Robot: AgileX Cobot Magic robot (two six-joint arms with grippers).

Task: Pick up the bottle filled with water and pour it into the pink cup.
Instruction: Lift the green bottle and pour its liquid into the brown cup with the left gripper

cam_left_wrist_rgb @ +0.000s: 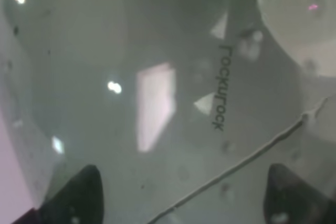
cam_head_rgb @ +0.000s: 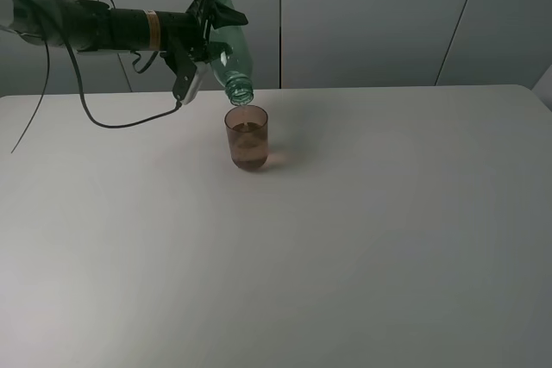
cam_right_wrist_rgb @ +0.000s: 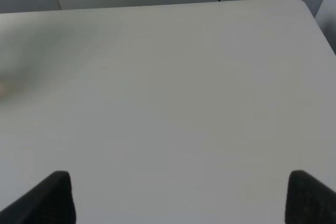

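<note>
My left gripper [cam_head_rgb: 210, 30] is shut on the green transparent bottle [cam_head_rgb: 231, 53] and holds it tipped steeply, its open neck pointing down just above the rim of the pink cup [cam_head_rgb: 247, 138]. The cup stands upright on the white table [cam_head_rgb: 345, 239] and holds some liquid. In the left wrist view the bottle's wall [cam_left_wrist_rgb: 168, 93] fills the picture, between two dark fingertips [cam_left_wrist_rgb: 79, 195]. The right gripper [cam_right_wrist_rgb: 176, 195] is open and empty over bare table; only its two dark fingertips [cam_right_wrist_rgb: 50, 198] show. The right arm is out of the exterior view.
A black cable [cam_head_rgb: 129, 122] hangs from the left arm down to the table's back left. The table's far edge [cam_head_rgb: 388, 88] meets grey wall panels behind the cup.
</note>
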